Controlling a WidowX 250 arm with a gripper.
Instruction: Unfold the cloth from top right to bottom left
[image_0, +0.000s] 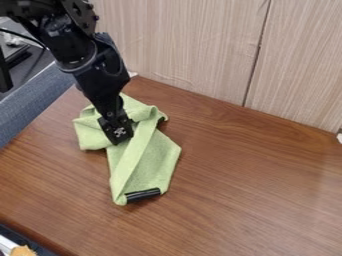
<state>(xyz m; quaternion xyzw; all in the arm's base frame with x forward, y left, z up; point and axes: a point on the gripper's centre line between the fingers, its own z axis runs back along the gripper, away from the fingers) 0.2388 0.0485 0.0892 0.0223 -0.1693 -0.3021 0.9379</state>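
- Green cloth (150, 162) lies on the brown wooden table (254, 185), left of the middle of the camera view, crumpled and partly folded over itself.
- Its lower part narrows toward the near side of the table, and a long folded band runs down it from beside the gripper (119, 133) to the bottom corner.
- A black strip (143, 195) sits along the cloth's bottom edge, slightly slanted; a smaller dark patch (161, 121) shows at its upper right edge.
- One flap of the cloth sticks out to the left of the gripper, and another part rises to a point behind it, toward the wall.
- The black arm (83, 55) comes in from the upper left and slants down, its gripper low over the upper part of the cloth.
- Whether the gripper is open, closed or pinching the cloth — that I cannot tell.
- Pale wood-grain panels (194, 45) stand behind the table, with a dark upright seam between two of them.
- Blue-grey fabric (30, 107) runs along the table's left side.
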